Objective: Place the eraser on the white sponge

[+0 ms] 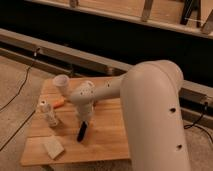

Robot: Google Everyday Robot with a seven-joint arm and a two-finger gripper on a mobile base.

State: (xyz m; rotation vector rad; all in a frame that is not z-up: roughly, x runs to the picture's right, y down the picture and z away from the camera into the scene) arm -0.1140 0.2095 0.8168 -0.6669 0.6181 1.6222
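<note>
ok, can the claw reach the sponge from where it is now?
Probably yes. The claw, shut on the eraser, has only bare table between it and the sponge near the front corner; the bottle stands behind that path.

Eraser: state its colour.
Black, camera view; gripper, at its upper end, shut on the flat oblong eraser.

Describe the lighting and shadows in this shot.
Camera view: warm, dim light. The wooden table is evenly lit and the backdrop behind it is nearly black. The gripper sits at the upper end of the flat black oblong eraser, which shows only as a dark shape. The off-white squarish sponge stands out pale. No glare shows.
</note>
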